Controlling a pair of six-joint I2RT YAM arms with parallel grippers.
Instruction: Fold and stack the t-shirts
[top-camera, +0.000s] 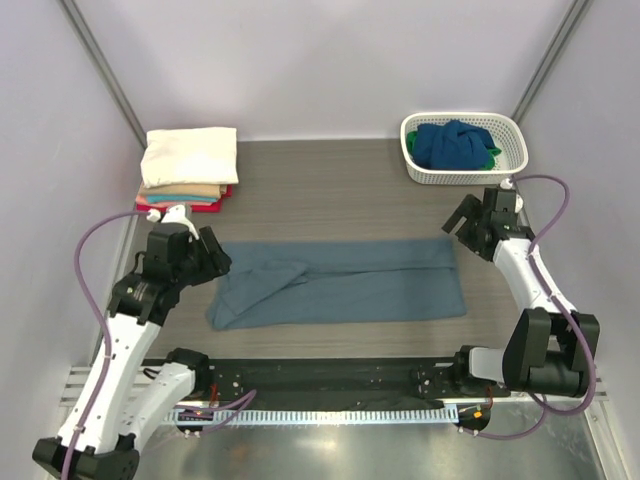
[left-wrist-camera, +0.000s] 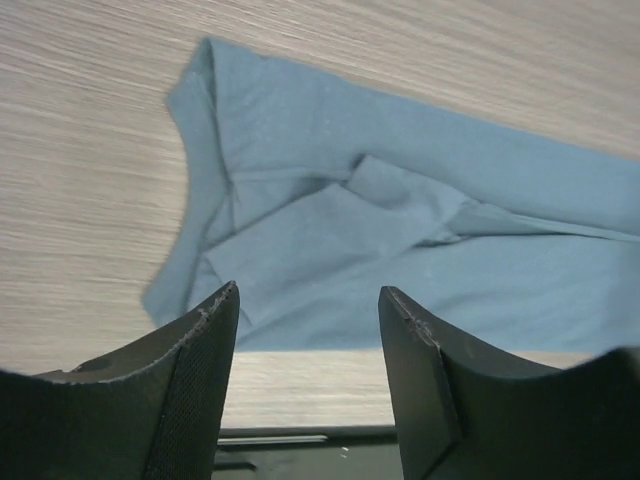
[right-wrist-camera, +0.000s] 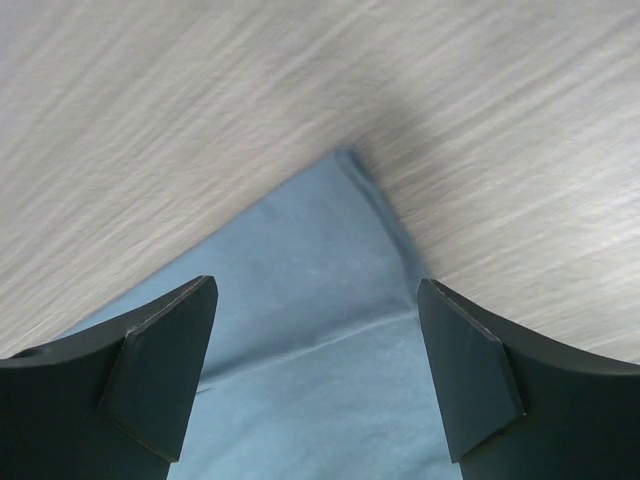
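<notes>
Slate-blue t-shirt (top-camera: 340, 283) folded lengthwise into a band at table (top-camera: 330, 190) centre, mid-fold.
Left gripper (left-wrist-camera: 308, 293) at its 9 o'clock end, right gripper (right-wrist-camera: 315, 285) at its 2 o'clock corner, the left half open, the right wide open, both empty; next, we judge, each must pinch an end for the crosswise fold. Nothing obstructs. Folded stack (top-camera: 188, 165) at 11 o'clock; basket (top-camera: 415, 165) of unfolded shirts (top-camera: 455, 143) at 1 o'clock.

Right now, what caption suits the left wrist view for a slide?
Open left gripper poised above the slate grey-blue cloth t-shirt, partly folded on the wood-grain table.
</notes>
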